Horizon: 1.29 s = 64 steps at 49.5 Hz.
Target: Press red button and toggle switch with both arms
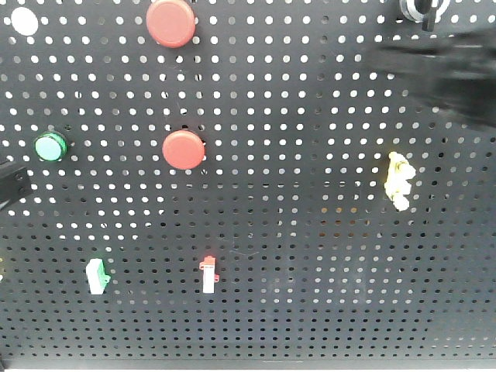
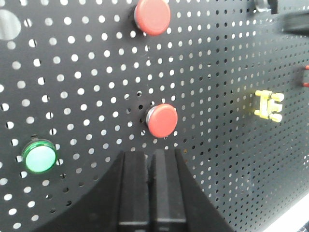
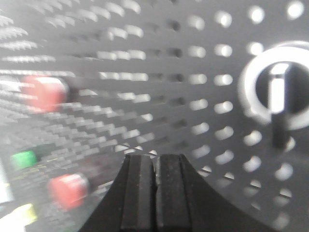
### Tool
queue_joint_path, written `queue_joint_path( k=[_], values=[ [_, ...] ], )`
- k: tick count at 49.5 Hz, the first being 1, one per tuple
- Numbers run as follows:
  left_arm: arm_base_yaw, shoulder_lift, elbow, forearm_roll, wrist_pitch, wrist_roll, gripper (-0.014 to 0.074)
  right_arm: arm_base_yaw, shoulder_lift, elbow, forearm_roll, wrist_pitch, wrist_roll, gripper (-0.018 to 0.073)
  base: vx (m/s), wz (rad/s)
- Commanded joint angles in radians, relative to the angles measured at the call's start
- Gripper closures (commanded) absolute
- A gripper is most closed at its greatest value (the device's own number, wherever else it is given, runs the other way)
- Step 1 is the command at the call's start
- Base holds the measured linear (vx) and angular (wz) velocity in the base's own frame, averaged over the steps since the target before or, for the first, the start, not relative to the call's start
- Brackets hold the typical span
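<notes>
The red button (image 1: 170, 22) is the wider, upper one of two on the black pegboard (image 1: 310, 256); a smaller red button (image 1: 183, 149) sits below it. In the left wrist view my left gripper (image 2: 150, 155) is shut on nothing, its tips just below the smaller red button (image 2: 162, 120), with the red button (image 2: 152, 16) higher up. The toggle switch (image 3: 277, 96), a dark lever in a metal ring, lies up and right of my shut, empty right gripper (image 3: 155, 157). From the front, the blurred right arm (image 1: 449, 74) hangs just below the toggle switch (image 1: 422, 9).
A green button (image 1: 50, 146) sits left of the smaller red one. A yellow switch (image 1: 399, 180) is at the right, with a green-and-white switch (image 1: 97, 277) and a red-and-white switch (image 1: 208, 273) lower down. A black piece of the left arm (image 1: 12, 182) shows at the left edge.
</notes>
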Motion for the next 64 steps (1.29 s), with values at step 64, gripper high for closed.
queue_joint_path(
  k=[64],
  values=[
    [-0.002,0.001,-0.026,-0.011,-0.025,-0.009,0.0594,0.0,0.008,-0.099,-0.403,-0.137,0.273,0.0562,0.0,0.0]
  ],
)
